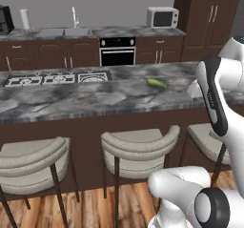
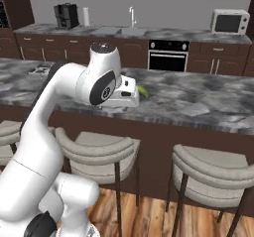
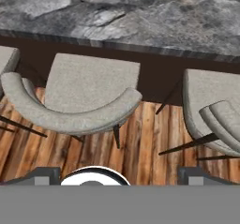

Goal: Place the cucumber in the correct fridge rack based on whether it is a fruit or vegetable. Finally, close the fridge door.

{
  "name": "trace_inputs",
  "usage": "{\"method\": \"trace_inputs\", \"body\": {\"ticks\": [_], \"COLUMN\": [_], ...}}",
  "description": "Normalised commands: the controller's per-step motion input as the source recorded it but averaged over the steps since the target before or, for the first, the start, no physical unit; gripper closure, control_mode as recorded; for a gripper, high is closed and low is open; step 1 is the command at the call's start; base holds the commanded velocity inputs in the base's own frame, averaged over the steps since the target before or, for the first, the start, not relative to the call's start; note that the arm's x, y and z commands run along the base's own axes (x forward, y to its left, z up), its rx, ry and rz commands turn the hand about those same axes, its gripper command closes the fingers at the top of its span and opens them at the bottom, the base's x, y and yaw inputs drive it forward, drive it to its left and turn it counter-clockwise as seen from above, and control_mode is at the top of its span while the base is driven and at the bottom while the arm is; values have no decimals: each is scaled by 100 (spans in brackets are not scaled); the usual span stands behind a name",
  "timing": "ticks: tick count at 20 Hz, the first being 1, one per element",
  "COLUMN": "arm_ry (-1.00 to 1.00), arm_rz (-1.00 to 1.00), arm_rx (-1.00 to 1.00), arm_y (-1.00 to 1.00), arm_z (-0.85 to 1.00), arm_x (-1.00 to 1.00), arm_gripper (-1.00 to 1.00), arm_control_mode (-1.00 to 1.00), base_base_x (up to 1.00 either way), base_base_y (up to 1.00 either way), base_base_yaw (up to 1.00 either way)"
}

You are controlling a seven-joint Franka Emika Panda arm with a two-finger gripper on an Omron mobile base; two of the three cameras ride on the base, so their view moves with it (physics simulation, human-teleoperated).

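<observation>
Well short of the cucumber — hand wide open, empty.
Cucumber (image 1: 157, 83) lies on the marble island counter (image 1: 95, 98), gripper (image 3: 119, 174) above the stools (image 3: 79, 96) (fridge unseen) — a hasty reach might roll it away.

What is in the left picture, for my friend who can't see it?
A small green cucumber lies alone on a grey marble counter, with pale bar stools tucked in front. The robot's white arm rises at the right, and an oven and microwave stand along the back wall.
</observation>
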Motion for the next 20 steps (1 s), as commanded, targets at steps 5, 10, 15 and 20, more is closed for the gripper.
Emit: {"method": "trace_inputs", "body": {"ticks": [5,10,15,20], "arm_ry": [0,0,0,0], "arm_rz": [0,0,0,0], "arm_rx": [0,0,0,0], "arm_y": [0,0,0,0], "arm_z": [0,0,0,0], "arm_x": [0,0,0,0], "arm_gripper": [-100,-100,-100,-100], "arm_control_mode": [100,100,100,100], "base_base_x": [17,58,74,80], "base_base_y": [-84,-18,4,0], "base_base_yaw": [11,3,0,0]}}
